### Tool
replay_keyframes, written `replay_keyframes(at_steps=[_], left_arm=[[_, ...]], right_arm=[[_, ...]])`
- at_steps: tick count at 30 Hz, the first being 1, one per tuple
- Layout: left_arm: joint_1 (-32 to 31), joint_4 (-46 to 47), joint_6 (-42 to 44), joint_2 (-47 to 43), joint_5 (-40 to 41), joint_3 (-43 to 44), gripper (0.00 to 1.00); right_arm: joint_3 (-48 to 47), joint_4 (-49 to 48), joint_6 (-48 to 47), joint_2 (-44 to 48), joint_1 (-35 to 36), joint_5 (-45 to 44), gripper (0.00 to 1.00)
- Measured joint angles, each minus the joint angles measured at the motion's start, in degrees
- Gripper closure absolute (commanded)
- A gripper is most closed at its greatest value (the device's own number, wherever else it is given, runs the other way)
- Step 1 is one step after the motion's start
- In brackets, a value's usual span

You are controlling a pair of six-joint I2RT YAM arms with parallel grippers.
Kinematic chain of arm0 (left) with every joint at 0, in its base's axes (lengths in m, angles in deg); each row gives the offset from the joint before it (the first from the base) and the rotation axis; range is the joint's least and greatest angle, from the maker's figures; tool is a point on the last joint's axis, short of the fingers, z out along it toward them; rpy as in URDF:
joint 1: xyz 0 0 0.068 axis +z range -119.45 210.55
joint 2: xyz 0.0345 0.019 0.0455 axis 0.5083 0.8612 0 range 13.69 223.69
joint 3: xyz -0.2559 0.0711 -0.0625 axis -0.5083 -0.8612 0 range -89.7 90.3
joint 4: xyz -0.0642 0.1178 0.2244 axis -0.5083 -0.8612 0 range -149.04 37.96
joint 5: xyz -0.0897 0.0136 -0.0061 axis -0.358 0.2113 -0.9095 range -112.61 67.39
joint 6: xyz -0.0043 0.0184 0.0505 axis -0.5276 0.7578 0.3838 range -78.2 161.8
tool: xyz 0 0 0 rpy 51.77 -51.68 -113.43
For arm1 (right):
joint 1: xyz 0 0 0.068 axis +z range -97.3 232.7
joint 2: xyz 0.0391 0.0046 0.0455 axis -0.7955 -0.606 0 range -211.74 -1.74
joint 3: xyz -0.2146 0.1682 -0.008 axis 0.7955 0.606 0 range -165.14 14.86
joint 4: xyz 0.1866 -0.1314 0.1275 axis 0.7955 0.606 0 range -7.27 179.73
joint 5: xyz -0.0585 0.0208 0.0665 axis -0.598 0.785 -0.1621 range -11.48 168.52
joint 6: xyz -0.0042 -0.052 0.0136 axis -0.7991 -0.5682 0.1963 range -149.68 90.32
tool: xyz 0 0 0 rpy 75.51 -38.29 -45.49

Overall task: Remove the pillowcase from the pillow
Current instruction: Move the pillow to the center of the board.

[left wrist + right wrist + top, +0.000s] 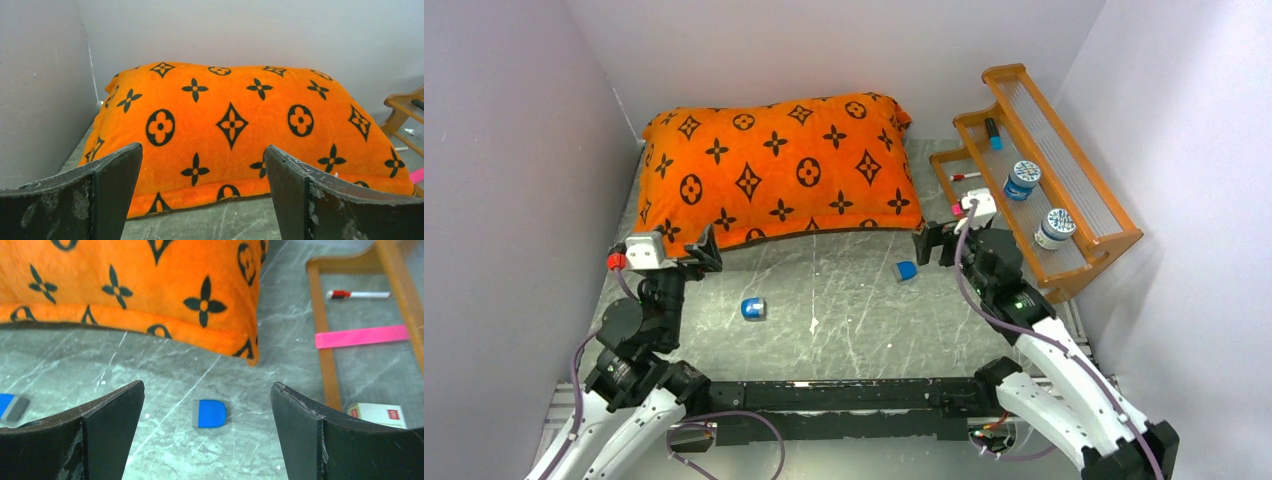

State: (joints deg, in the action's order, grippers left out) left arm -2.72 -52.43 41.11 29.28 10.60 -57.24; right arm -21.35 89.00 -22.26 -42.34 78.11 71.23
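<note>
The orange pillowcase [774,165] with dark brown flower and star motifs lies plump at the back of the table, fully covering the pillow, which is hidden inside. My left gripper [704,250] is open at the pillowcase's near left corner. In the left wrist view the pillowcase [230,125] fills the scene beyond the open left gripper [202,150], whose jaws hold nothing. My right gripper [929,245] is open just off the near right corner. The right wrist view shows that corner of the pillowcase [125,290] ahead of the empty right gripper [207,385].
A wooden rack [1074,260] stands at the right with two round tubs [1022,180] on it. Small blue pieces lie on the table [906,270] [752,308]. Near the rack lie a pink strip [360,336], a marker [357,294] and a white box [377,415]. Walls enclose the left, back and right.
</note>
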Motion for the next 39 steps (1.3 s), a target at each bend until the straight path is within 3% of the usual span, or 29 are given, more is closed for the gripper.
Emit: replay_keyframes(at_steps=[14, 30, 32, 34, 36, 38, 39], left_arm=[[0.31, -4.35, -2.12, 3.52, -2.16, 2.05, 0.03], [0.31, -4.63, -2.08, 3.30, -3.19, 2.05, 0.03], [0.31, -4.63, -2.08, 3.34, -3.65, 2.05, 0.03], [0.31, -4.63, -2.05, 3.39, -3.96, 2.05, 0.03], [0.31, -4.61, -2.03, 3.41, -4.15, 2.05, 0.03], [0.31, -4.59, -2.01, 3.45, -4.46, 2.05, 0.03], [0.31, -4.59, -1.99, 3.54, -4.52, 2.05, 0.03]], right_arm=[[-7.74, -5.62, -2.16, -20.96, 0.13, 7.91, 0.00], [-28.24, -9.88, -12.74, -53.05, -0.94, 14.80, 0.01], [-30.03, -9.92, -13.75, -56.65, -1.14, 15.58, 0.08], [-31.06, -9.97, -14.60, -59.06, -1.27, 16.22, 0.24], [-32.11, -9.92, -15.69, -61.02, -1.29, 16.87, 0.56], [-33.51, -9.79, -16.81, -62.69, -1.31, 17.51, 0.97], [-34.21, -9.75, -17.27, -63.34, -1.27, 17.99, 1.00]])
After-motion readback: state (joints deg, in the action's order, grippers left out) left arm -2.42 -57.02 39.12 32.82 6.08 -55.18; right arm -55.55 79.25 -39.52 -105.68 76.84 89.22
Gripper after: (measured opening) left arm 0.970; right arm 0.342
